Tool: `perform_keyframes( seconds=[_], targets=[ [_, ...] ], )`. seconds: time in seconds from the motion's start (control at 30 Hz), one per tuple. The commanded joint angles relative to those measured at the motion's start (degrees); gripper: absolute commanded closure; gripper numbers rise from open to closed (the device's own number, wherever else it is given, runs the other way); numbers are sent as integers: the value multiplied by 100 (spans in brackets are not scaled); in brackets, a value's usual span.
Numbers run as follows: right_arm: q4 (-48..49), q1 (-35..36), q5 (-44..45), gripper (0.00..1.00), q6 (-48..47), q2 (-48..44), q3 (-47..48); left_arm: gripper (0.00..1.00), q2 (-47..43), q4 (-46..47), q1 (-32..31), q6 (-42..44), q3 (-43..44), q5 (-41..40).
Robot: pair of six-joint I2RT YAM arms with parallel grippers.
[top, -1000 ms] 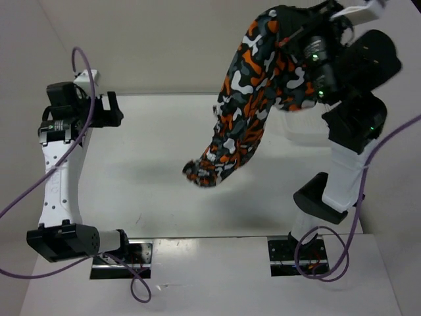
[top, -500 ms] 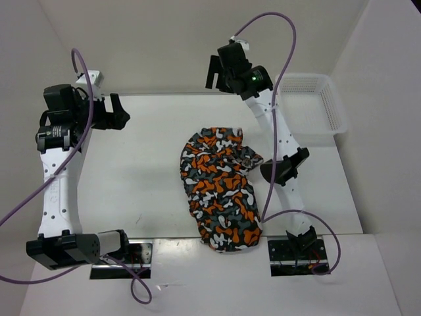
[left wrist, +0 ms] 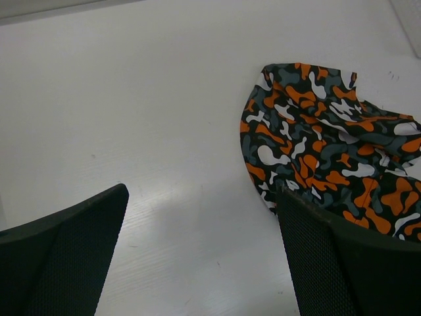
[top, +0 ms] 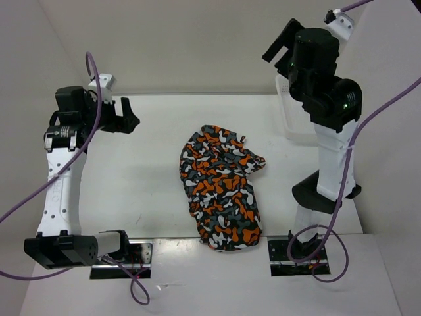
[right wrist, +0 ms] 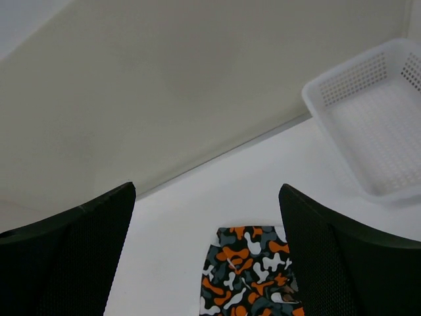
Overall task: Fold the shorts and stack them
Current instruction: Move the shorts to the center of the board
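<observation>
Loosely crumpled shorts (top: 220, 191) lie on the table (top: 141, 181)

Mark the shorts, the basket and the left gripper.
shorts (top: 220, 187): top external view, middle of the fabric.
basket (right wrist: 358, 76): right wrist view, perforated side wall.
left gripper (left wrist: 202, 191): left wrist view, midway between fingertips.

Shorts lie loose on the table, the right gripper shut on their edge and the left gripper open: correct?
No. The right gripper is open and raised clear of the shorts, as the right wrist view shows. The left gripper is open.
</observation>
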Motion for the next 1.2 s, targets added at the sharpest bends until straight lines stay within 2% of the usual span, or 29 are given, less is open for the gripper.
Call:
perform_keyframes(
  seconds=[0.0,0.27,0.3,0.33,0.4,0.43,0.47,0.5,0.53,0.57,0.63,0.7,0.77,0.87,0.9,0.97,1.07,1.17],
  targets=[
    [-274,-9,442,6,128,80,-558,0,-124,167,-164,21,-166,159],
    [-187,44,592,6,410,-324,-1605,0,-71,105,-235,21,-114,211],
    [-73,44,592,7,410,-421,-2033,0,-71,105,-235,21,-114,211],
    [424,44,522,7,314,-1004,-2820,0,-71,105,-235,21,-114,211],
    [1347,44,338,7,156,-1332,-3991,0,-71,105,-235,21,-114,211],
    [1822,-17,137,7,-2,-2040,-4606,0,-71,105,-235,21,-166,211],
    [2584,-174,-205,7,-4,-2378,-5657,0,-71,105,-235,21,-167,211],
    [2870,-376,-983,8,-4,-2669,-6120,0,-71,105,-235,21,-167,211],
    [3064,-682,-1234,8,-4,-3098,-6507,0,-71,105,-235,21,-219,211],
    [3170,-685,-1367,8,-4,-3215,-7068,0,-19,105,-235,21,-220,211],
    [3171,-738,-1430,11,-4,-3444,-7511,0,34,105,-235,21,-220,289],
    [3354,-738,-1736,13,-4,-3611,-8213,0,87,289,-340,21,-447,404],
    [3548,-738,-2307,20,145,-3962,-9039,0,140,500,-497,21,-806,404],
    [3918,-537,-3265,20,400,-4384,-10031,0,140,746,-700,21,-1273,404],
    [3866,-414,-3302,14,462,-4455,-10357,0,140,747,-883,21,-1587,404],
    [3708,-168,-3145,10,646,-4569,-10640,0,140,869,-1104,21,-1932,352],
    [3576,140,-3300,7,856,-4824,-11124,0,227,1254,-1543,21,-2712,228],
    [3716,500,-3530,7,1006,-4878,-11292,0,718,1676,-1974,21,-3058,-8]
  ],
)
